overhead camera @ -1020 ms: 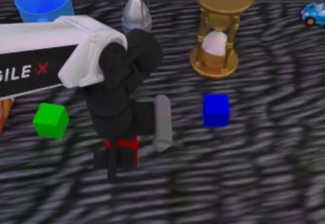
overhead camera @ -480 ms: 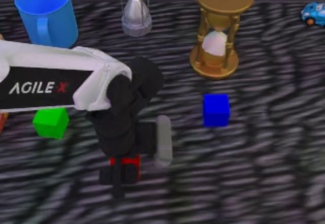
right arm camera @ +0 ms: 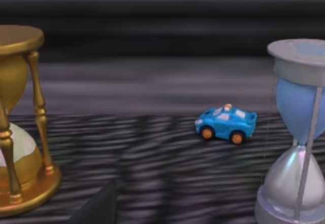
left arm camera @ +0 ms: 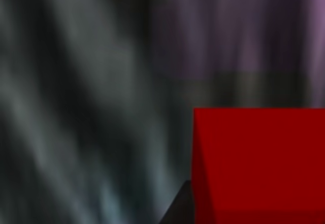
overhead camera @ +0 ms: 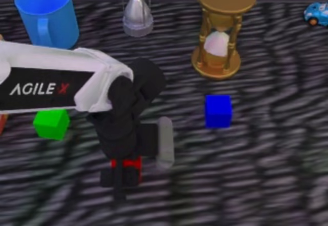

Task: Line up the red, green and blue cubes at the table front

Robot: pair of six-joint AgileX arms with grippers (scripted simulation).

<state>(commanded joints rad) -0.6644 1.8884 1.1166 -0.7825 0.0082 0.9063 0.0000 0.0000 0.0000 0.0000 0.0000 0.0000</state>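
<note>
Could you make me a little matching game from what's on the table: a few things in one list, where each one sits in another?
Things:
1. red cube
2. green cube
3. blue cube
4. toy car

Places:
A. far right corner at the back of the table
B. alone in the open, in front of the gold hourglass
C. under the left tool
D. near the left edge, beside the white arm

Pairs: 1-C, 2-D, 3-B, 4-A
</note>
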